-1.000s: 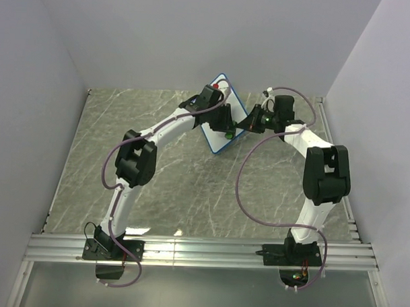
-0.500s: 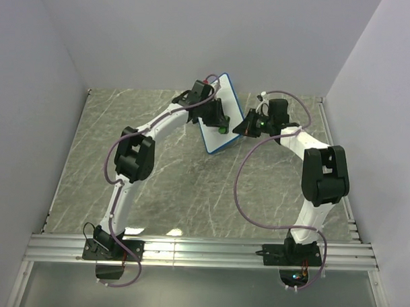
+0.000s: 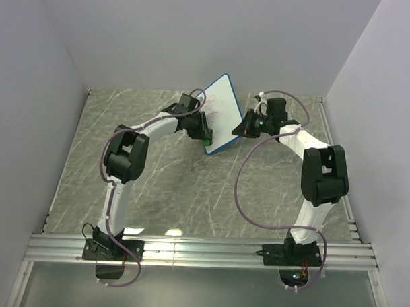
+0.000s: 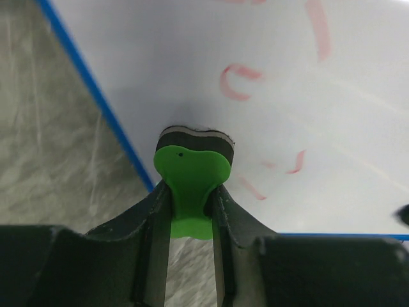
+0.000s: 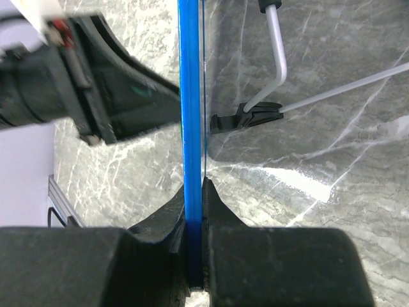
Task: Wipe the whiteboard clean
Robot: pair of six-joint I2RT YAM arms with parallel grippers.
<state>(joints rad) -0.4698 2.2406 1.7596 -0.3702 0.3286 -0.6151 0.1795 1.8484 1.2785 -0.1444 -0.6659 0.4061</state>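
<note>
Grey marbled bench [image 3: 170, 193], pale walls [image 3: 196, 32] — left gripper [image 4: 192, 192] pinches a green eraser [image 4: 192, 169] against the tilted whiteboard [image 3: 221, 103]; right gripper [image 5: 195, 192] clamps its edge.

From up top the board's [image 3: 221, 105] red scribble is too tiny to read, and the left gripper [image 3: 206, 139] covers its left edge. Left wrist cam: board runs off at 12 and 3, eraser's [image 4: 192, 173] tail is buried between the jaws. Right wrist cam gets the board edge-on, face hidden, and the left arm [image 5: 83, 96] at 10 o'clock is blurry.
</note>
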